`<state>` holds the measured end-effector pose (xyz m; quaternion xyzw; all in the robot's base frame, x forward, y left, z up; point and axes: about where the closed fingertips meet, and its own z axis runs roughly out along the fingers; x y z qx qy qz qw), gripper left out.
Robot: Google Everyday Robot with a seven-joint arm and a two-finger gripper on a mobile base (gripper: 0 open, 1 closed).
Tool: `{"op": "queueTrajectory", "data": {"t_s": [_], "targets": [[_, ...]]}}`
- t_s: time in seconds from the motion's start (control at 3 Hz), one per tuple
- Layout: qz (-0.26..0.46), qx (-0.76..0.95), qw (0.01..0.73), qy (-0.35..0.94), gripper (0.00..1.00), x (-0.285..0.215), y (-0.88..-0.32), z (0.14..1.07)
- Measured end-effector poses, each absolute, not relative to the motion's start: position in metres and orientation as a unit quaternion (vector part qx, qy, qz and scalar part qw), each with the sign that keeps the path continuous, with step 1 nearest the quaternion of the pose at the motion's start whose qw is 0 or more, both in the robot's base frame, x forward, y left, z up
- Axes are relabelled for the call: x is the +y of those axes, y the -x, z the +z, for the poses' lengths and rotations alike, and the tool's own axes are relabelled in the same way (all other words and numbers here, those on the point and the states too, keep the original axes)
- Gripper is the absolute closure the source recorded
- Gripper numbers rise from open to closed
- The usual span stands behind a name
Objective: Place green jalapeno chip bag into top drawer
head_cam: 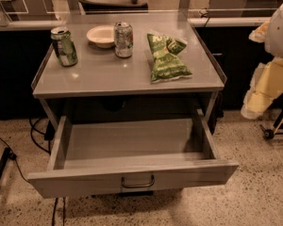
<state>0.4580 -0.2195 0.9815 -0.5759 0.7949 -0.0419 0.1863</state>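
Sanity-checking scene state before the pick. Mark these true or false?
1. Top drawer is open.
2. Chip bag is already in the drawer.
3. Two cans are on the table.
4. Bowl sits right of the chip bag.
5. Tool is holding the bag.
1. True. The top drawer is pulled out, and nothing shows inside it.
2. False. The green jalapeno chip bag lies on the table, towards its right side.
3. True. A green can and a silver can stand upright.
4. False. The white bowl sits between the two cans, left of the bag.
5. False. The tool is open at the right edge of the view, and nothing touches the bag.
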Motion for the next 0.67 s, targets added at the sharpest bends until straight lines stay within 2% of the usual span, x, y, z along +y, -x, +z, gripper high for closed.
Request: {"op": "queueTrajectory", "data": {"t_s": [0.67], "targets": [[-0.039,0.84,0.253,0.477,0.0,-0.228,-0.543,0.986]]}}
